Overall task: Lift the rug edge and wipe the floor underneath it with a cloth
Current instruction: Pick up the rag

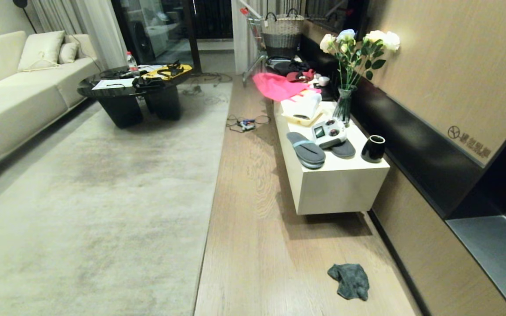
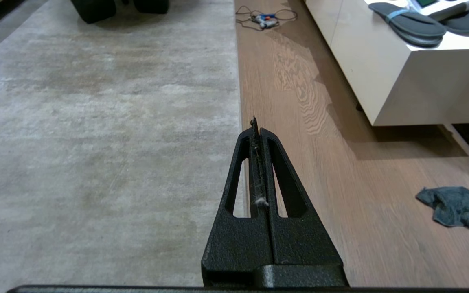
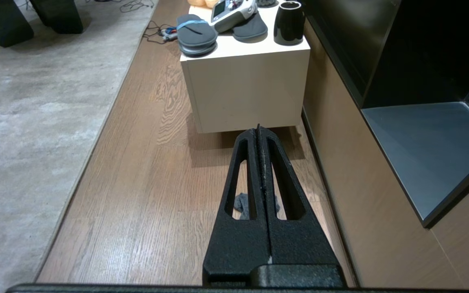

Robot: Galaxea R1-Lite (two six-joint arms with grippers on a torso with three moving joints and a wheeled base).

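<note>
Nearest of all, low on the right, a small crumpled teal-grey terry cloth (image 1: 349, 281) lies on the light brown wood-plank floor (image 1: 253, 210), well apart from the rug and untouched. To its left the straight edge (image 1: 212, 202) of the large pale grey-beige short-pile rug runs away toward the far room, lying flat. Beyond the cloth stands a low white cabinet (image 1: 341, 184) bearing dark grey slippers (image 1: 305, 149). Neither arm shows from the head. The left gripper (image 2: 257, 130) hangs above the rug border with its fingers pressed together and empty; the right gripper (image 3: 259, 136) hangs over the cloth, likewise pressed together and empty. Judged from this, the task has barely begun: the approach is in hand. Next, the right gripper should spread and descend onto the cloth, while the left goes for the rug border.
</note>
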